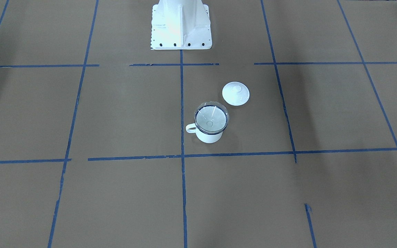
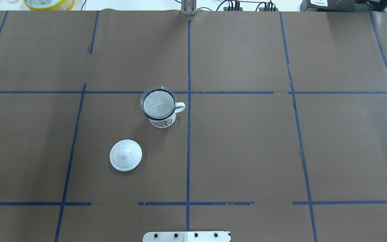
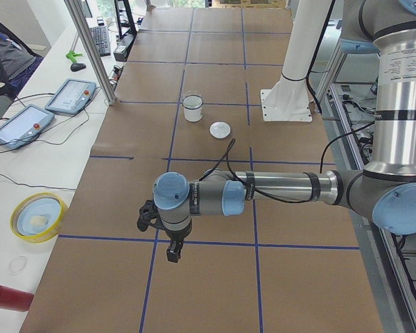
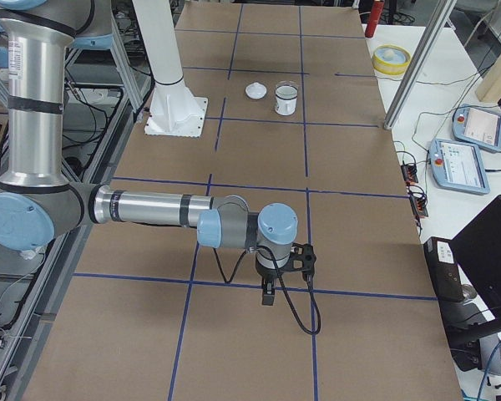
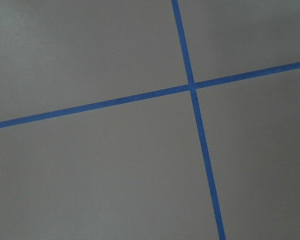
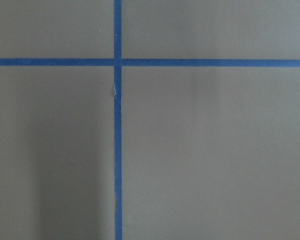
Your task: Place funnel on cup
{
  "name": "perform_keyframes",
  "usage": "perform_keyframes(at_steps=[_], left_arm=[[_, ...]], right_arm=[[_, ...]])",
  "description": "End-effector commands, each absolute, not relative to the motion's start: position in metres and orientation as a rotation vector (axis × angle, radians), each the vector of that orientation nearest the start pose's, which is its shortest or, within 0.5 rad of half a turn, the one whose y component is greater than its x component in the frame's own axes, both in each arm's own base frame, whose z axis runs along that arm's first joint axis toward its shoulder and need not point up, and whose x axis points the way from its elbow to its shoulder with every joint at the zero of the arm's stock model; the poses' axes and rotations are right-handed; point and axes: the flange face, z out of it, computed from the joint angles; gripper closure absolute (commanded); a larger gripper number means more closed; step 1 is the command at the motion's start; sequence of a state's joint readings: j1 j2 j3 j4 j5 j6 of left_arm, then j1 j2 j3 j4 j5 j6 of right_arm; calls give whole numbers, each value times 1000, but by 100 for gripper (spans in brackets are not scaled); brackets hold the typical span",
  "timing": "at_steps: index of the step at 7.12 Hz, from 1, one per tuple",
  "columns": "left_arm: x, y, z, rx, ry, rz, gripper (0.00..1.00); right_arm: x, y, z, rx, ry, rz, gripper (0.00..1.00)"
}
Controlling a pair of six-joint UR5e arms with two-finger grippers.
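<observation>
The clear funnel (image 1: pixel 211 117) sits upright in the mouth of the white cup (image 1: pixel 209 137), its rim resting on the cup's dark blue rim. Both also show in the overhead view, funnel (image 2: pixel 158 101) on cup (image 2: pixel 162 122), with the handle pointing right. Nothing touches them. My left gripper (image 3: pixel 172 253) shows only in the exterior left view, far from the cup (image 3: pixel 193 109), pointing down over bare paper. My right gripper (image 4: pixel 268 296) shows only in the exterior right view, far from the cup (image 4: pixel 285 100). I cannot tell whether either is open or shut.
A round white lid with a knob (image 2: pixel 125 155) lies on the brown paper beside the cup, on the robot's side. The white robot base (image 1: pixel 180 27) stands at the table's edge. A yellow bowl (image 3: pixel 38 216) and teach pendants (image 3: pixel 69 95) lie off the paper.
</observation>
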State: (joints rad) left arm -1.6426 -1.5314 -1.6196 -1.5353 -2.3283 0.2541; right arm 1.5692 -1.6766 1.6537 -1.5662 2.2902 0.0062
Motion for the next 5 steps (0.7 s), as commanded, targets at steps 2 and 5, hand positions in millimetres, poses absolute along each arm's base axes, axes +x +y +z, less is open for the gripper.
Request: perform_keyframes(at_steps=[2,5], left_arm=[[-99,-459,652,115,735,175,0],[-99,-459,651,115,734,172,0]], right_arm=[[67,-446,671,-20,-719,11,0],[67,-446,671,-20,-719,11,0]])
